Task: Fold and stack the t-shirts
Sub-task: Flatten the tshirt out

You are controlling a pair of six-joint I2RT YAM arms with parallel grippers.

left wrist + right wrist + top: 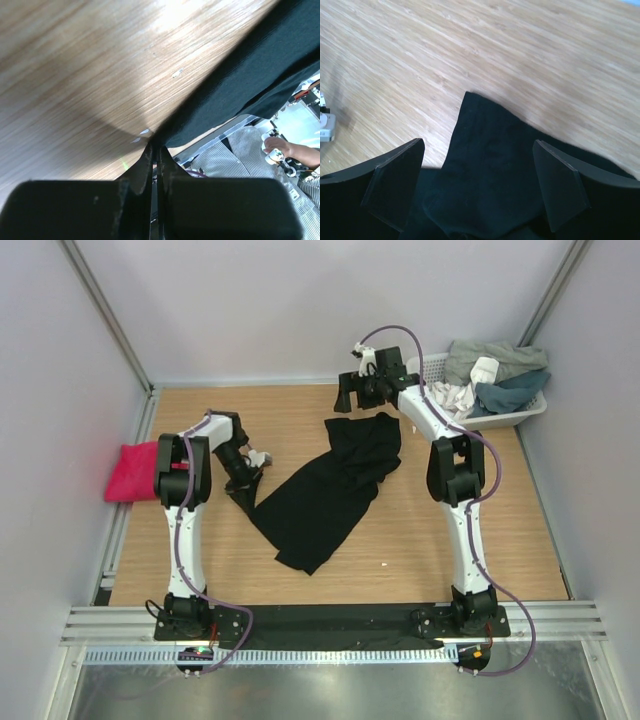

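Observation:
The black t-shirt lies crumpled in a diagonal strip on the wooden table. My left gripper is low at its left corner, shut on the cloth's edge; in the left wrist view the fingertips pinch the black cloth. My right gripper hangs open above the shirt's far end. In the right wrist view the open gripper straddles a pointed fold of the black shirt without holding it. The pink t-shirt lies folded at the table's left edge.
A white latticed basket with grey, white and teal clothes stands at the back right corner. Walls close in the table at the left, back and right. Bare wood shows to the right of the black shirt.

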